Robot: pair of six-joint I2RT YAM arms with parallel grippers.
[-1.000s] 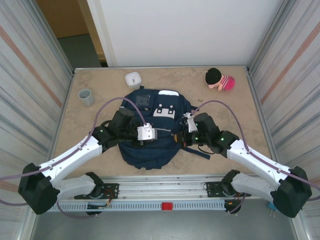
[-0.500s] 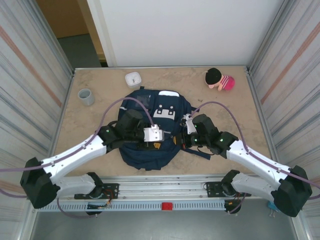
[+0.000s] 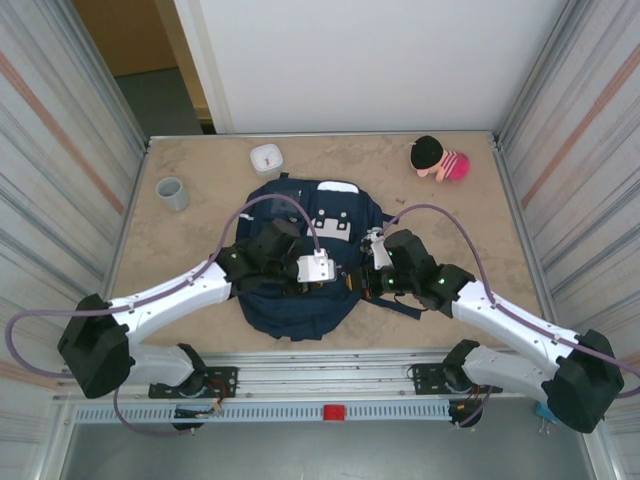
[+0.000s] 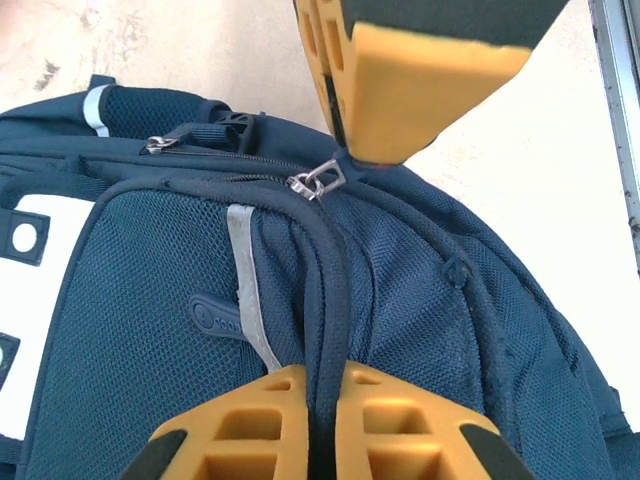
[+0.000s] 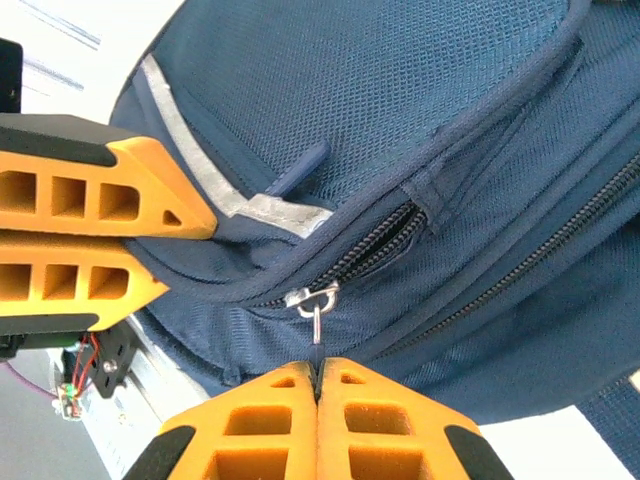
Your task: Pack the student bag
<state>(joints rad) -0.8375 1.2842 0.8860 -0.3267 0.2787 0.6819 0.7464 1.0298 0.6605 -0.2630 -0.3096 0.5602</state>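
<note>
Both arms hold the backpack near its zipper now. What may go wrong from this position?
1. The right fingers pinch only the thin tip of the zipper pull; it may slip out when pulled.
2. The left fingers clamp just a narrow seam of the backpack; if it slips free, the backpack may slide along instead of opening.
3. Both pairs of fingers sit very close together, so they might bump.
</note>
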